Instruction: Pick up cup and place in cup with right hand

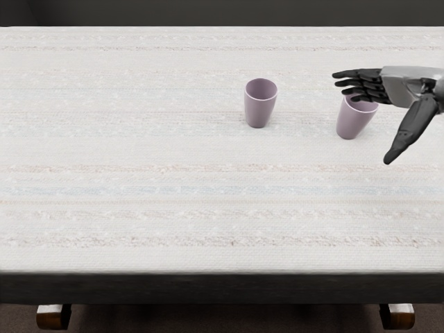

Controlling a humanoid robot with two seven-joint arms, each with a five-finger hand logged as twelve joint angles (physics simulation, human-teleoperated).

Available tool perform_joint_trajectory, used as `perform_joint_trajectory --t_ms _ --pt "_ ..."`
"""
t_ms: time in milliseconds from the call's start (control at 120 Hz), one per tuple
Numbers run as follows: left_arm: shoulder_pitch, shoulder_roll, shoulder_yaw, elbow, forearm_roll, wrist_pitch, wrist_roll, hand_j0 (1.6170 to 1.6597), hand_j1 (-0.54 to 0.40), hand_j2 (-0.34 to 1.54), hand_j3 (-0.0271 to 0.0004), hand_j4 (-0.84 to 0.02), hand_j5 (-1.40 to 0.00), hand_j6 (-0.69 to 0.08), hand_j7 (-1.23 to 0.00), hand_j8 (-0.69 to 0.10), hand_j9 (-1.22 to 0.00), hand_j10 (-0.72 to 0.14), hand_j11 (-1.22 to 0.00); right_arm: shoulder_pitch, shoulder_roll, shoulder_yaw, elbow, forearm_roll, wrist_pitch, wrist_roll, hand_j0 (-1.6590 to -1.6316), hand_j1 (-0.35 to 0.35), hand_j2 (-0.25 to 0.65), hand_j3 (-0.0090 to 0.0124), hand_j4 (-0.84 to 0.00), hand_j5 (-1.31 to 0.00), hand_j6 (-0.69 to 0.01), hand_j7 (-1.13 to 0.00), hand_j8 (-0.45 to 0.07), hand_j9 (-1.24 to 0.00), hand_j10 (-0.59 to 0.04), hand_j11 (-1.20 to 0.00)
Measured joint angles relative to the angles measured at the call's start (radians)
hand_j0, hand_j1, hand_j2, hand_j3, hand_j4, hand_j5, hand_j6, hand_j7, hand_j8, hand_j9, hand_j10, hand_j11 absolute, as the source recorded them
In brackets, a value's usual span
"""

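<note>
My right hand [368, 114] comes in from the right edge, its fingers stretched out to the left and its thumb pointing down toward the front, holding nothing. Under and behind those fingers stands a mauve cup [352, 123], part of its rim hidden by the hand. Whether hand and cup touch, I cannot tell. A second mauve cup [259, 107] is upright to the left of the hand, its open mouth facing up.
Both cups stand on a table [152, 159] covered in white cloth with faint stripes. Its dark front edge [222, 288] runs across the lower part of the view.
</note>
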Motion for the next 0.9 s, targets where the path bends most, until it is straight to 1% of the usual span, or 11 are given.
perform_joint_trajectory --t_ms 158,217,250,300,375,417,467,517,583,658,900 --pt "0.0 0.0 0.0 0.0 0.0 0.0 0.0 1.6581 0.349 0.0 -0.0002 0.0 0.0 0.0 0.0 0.0 0.0 0.0 0.0 0.004 0.024 0.004 0.011 0.004 0.0 -0.005 -1.6581 -0.32 -0.003 0.0 -0.031 -0.03 -0.033 -0.03 -0.032 -0.03 -0.031 -0.03" --pt "0.0 0.0 0.0 0.0 0.0 0.0 0.0 1.6581 0.349 0.0 -0.0002 0.0 0.0 0.0 0.0 0.0 0.0 0.0 0.0 0.009 0.044 0.013 0.013 0.005 0.0 -0.025 -1.6581 -0.32 -0.003 0.0 -0.032 -0.04 -0.033 -0.03 -0.032 -0.03 -0.031 -0.03" --pt "0.0 0.0 0.0 0.0 0.0 0.0 0.0 1.6581 0.349 0.0 -0.0002 0.0 0.0 0.0 0.0 0.0 0.0 0.0 0.0 0.022 0.055 0.02 0.014 0.005 0.0 -0.049 -1.6581 -0.32 -0.003 0.0 -0.032 -0.04 -0.033 -0.03 -0.032 -0.03 -0.031 -0.03" --pt "0.0 0.0 0.0 0.0 0.0 0.0 0.0 1.6581 0.349 0.0 -0.0002 0.0 0.0 0.0 0.0 0.0 0.0 0.0 0.0 0.059 0.082 0.028 0.015 0.003 0.0 -0.12 -1.6581 -0.32 -0.003 0.0 -0.032 -0.04 -0.033 -0.03 -0.032 -0.04 -0.031 -0.03" --pt "0.0 0.0 0.0 0.0 0.0 0.0 0.0 1.6581 0.349 0.0 -0.0001 0.0 0.0 0.0 0.0 0.0 0.0 0.0 0.0 0.108 0.153 0.035 0.015 -0.001 0.0 -0.296 -1.6581 -0.318 -0.004 0.0 -0.032 -0.04 -0.033 -0.04 -0.032 -0.04 -0.031 -0.04" --pt "0.0 0.0 0.0 0.0 0.0 0.0 0.0 1.6581 0.349 0.0 -0.0001 0.0 0.0 0.0 0.0 0.0 0.0 0.0 0.0 0.129 0.195 0.038 0.015 -0.009 0.0 -0.379 -1.6581 -0.318 -0.004 0.0 -0.032 -0.04 -0.033 -0.04 -0.032 -0.04 -0.031 -0.04" --pt "0.0 0.0 0.0 0.0 0.0 0.0 0.0 1.6581 0.349 0.0 -0.0001 0.0 0.0 0.0 0.0 0.0 0.0 0.0 0.0 0.154 0.237 0.041 0.017 -0.038 0.0 -0.444 -1.6581 -0.318 -0.004 0.0 -0.032 -0.04 -0.033 -0.04 -0.032 -0.04 -0.031 -0.04" --pt "0.0 0.0 0.0 0.0 0.0 0.0 0.0 1.6581 0.349 0.0 -0.0001 0.0 0.0 0.0 0.0 0.0 0.0 0.0 0.0 0.183 0.271 0.042 0.018 -0.069 0.0 -0.485 -1.6581 -0.318 -0.004 0.0 -0.032 -0.04 -0.033 -0.04 -0.032 -0.04 -0.031 -0.04" --pt "0.0 0.0 0.0 0.0 0.0 0.0 0.0 1.6581 0.349 0.0 -0.0001 0.0 0.0 0.0 0.0 0.0 0.0 0.0 0.0 0.22 0.315 0.043 0.018 -0.122 0.0 -0.516 -1.6581 -0.317 -0.004 0.0 -0.031 -0.04 -0.033 -0.04 -0.032 -0.04 -0.03 -0.04" --pt "0.0 0.0 0.0 0.0 0.0 0.0 0.0 1.6581 0.349 0.0 -0.0001 0.0 0.0 0.0 0.0 0.0 0.0 0.0 0.0 0.243 0.372 0.042 0.016 -0.198 0.0 -0.533 -1.6581 -0.317 -0.005 0.0 -0.031 -0.04 -0.032 -0.04 -0.031 -0.04 -0.03 -0.04" --pt "0.0 0.0 0.0 0.0 0.0 0.0 0.0 1.6581 0.349 0.0 0.0 0.0 0.0 0.0 0.0 0.0 0.0 0.0 0.0 0.262 0.507 0.029 -0.002 -0.419 -0.066 -0.549 -1.6581 -0.317 -0.005 0.0 -0.03 -0.04 -0.031 -0.04 -0.03 -0.04 -0.029 -0.04"
